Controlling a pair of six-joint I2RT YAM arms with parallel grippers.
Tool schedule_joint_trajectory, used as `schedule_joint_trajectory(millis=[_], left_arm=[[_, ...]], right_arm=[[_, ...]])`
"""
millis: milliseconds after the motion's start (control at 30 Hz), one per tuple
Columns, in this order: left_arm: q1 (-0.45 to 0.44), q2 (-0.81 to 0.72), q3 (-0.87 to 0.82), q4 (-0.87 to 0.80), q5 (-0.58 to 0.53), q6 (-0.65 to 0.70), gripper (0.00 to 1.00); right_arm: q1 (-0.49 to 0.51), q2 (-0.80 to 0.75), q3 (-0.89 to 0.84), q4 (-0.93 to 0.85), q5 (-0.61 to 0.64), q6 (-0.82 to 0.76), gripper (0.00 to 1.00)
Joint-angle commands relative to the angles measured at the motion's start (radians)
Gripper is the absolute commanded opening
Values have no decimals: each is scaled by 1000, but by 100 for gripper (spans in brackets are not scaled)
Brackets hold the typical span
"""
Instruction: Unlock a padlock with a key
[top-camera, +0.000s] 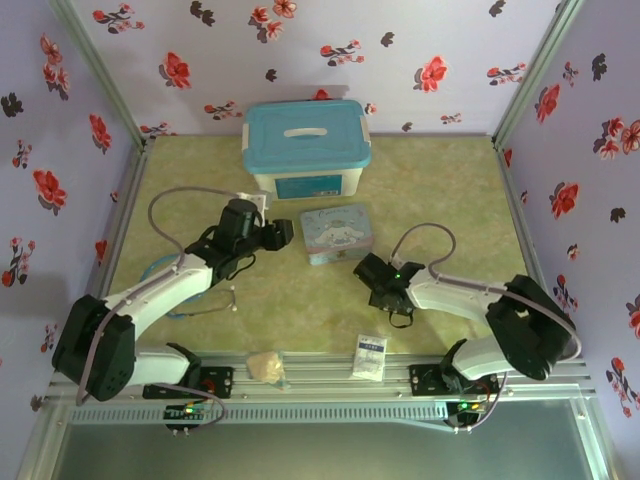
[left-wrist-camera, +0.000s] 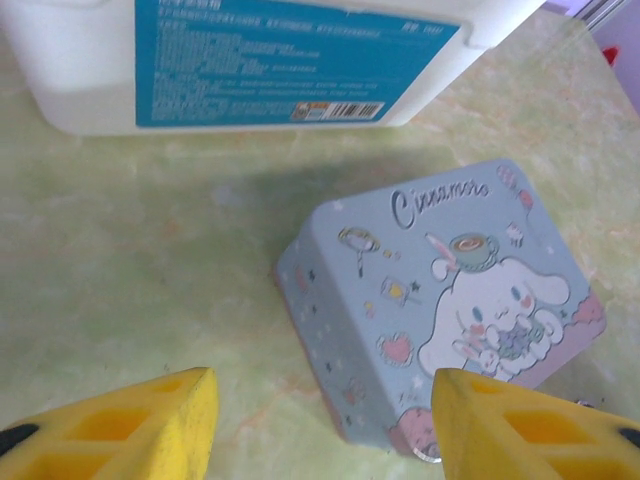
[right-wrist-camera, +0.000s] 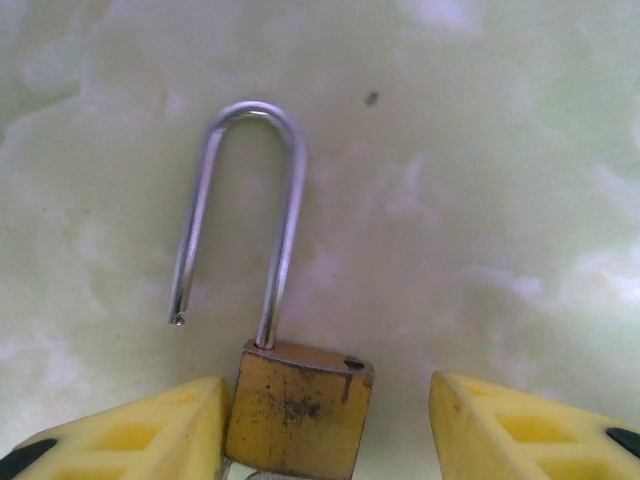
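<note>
The brass padlock (right-wrist-camera: 300, 410) lies flat on the green table. Its thin metal shackle (right-wrist-camera: 285, 200) is swung out, with the free end clear of the body. My right gripper (right-wrist-camera: 330, 388) stands open around the padlock body: the left finger (right-wrist-camera: 150, 435) touches its side and the right finger (right-wrist-camera: 510, 425) is a gap away. The key is hidden. My left gripper (left-wrist-camera: 325, 405) is open and holds nothing. It hovers beside the cartoon tin (left-wrist-camera: 450, 300). From above, the left gripper (top-camera: 282, 235) sits left of the tin (top-camera: 338, 233) and the right gripper (top-camera: 378, 280) right of it.
A white box with a blue lid (top-camera: 305, 145) stands behind the tin. A beige lump (top-camera: 265, 365) and a white packet (top-camera: 369, 355) lie at the front rail. A thin tube (top-camera: 205, 305) curls under the left arm. Flowered walls close in three sides.
</note>
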Motion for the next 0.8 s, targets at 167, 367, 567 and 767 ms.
schedule_joint_trajectory(millis=[167, 367, 567, 767], left_arm=[[8, -32, -39, -17, -14, -16, 58], [24, -117, -50, -89, -32, 11, 60], [135, -357, -144, -163, -236, 78, 99], [312, -401, -308, 81, -387, 274, 100]], right_arm=[[-46, -63, -41, -27, -43, -109, 55], [-48, -151, -9, -62, -10, -152, 55], [-56, -360, 69, -120, 160, -259, 67], [-321, -403, 23, 221, 327, -579, 97]])
